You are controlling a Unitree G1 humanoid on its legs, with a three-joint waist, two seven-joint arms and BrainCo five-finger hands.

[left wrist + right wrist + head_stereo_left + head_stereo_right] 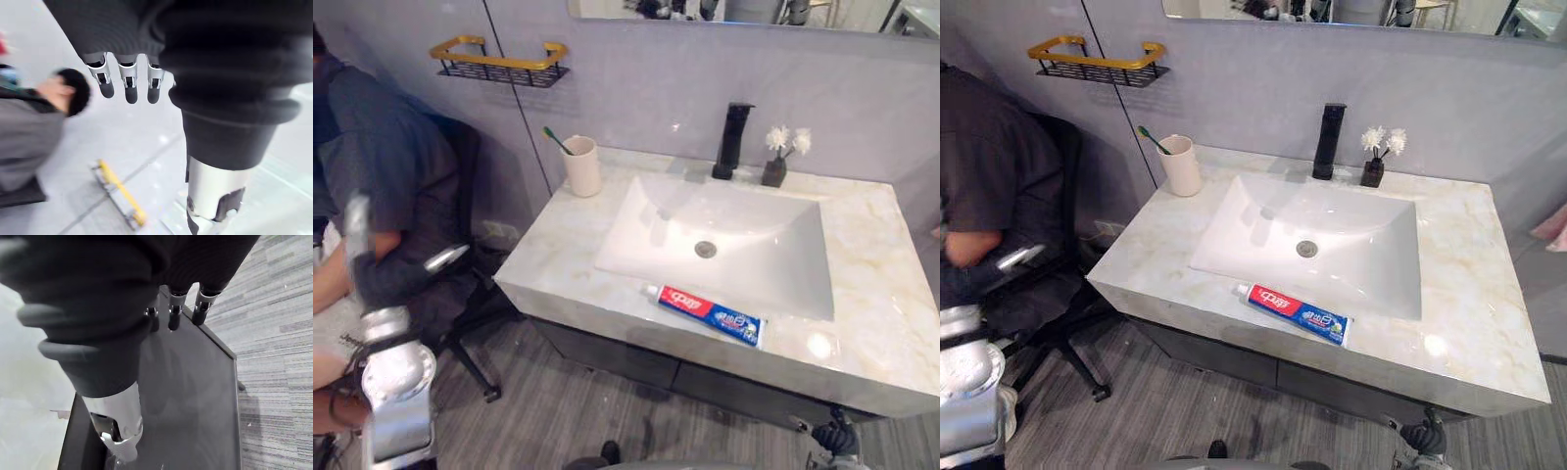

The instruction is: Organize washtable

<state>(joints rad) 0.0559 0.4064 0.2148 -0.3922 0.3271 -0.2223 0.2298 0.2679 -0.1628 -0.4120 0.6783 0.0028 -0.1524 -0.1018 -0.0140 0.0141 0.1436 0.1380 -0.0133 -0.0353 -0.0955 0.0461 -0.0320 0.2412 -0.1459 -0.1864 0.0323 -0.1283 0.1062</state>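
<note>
Although the dark cover hid all but their ends, the fingers of the left hand (131, 85) hung straight and loose, gripping nothing; a blurred person (29, 132) and a yellow wall rack (120, 193) lay beyond. The right hand (173, 318) was likewise slack and empty, over a dark cabinet front (195, 406). On the counter (881, 284), the toothpaste tube (710, 313) lay flat at six o'clock of the basin (764, 255). The cup (582, 166) stood at ten o'clock, hiding the lower end of the toothbrush (558, 142). The faucet (732, 142) stood at twelve, a small flower vase (775, 168) at one.
</note>
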